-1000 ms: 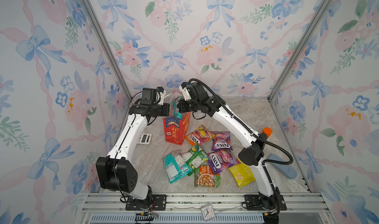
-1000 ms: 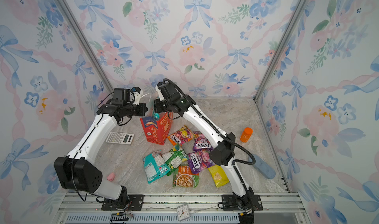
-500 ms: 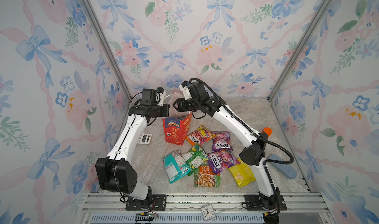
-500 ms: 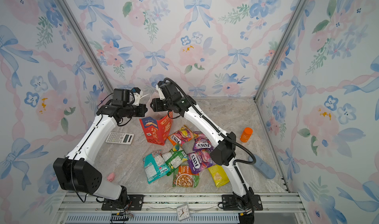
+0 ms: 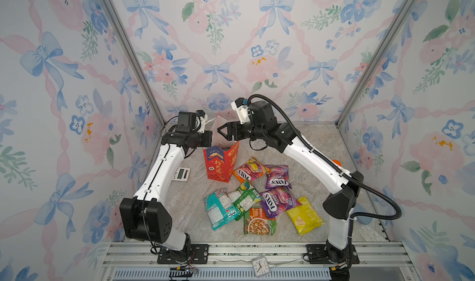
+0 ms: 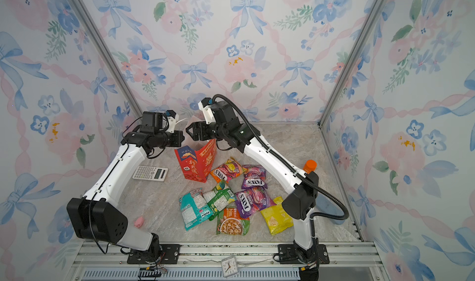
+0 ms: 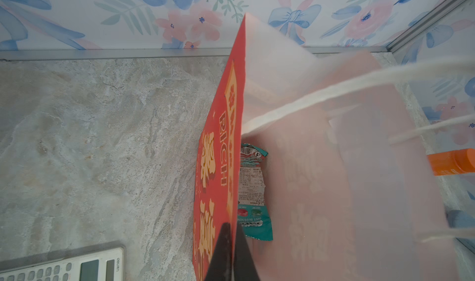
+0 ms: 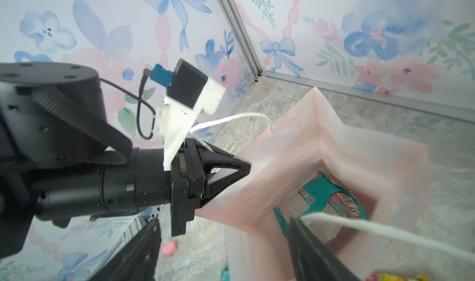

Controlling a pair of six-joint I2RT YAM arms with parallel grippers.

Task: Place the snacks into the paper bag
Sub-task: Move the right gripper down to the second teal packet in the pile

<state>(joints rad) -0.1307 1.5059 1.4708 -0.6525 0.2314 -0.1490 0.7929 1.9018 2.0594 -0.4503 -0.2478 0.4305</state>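
Your left end effector (image 5: pixel 210 139) is pinched tight on the rim of the paper bag (image 5: pixel 218 164), which stands on the surface (image 5: pixel 308 143). Your right end effector (image 5: pixel 223 132) hangs just above the bag's mouth, spread wide and holding nothing. A second ago it was closed and sat lower at that mouth; it has since opened and lifted. One teal packet (image 8: pixel 321 202) lies inside the bag. Seven more snacks (image 5: pixel 279 201) lie heaped beside the one bag.
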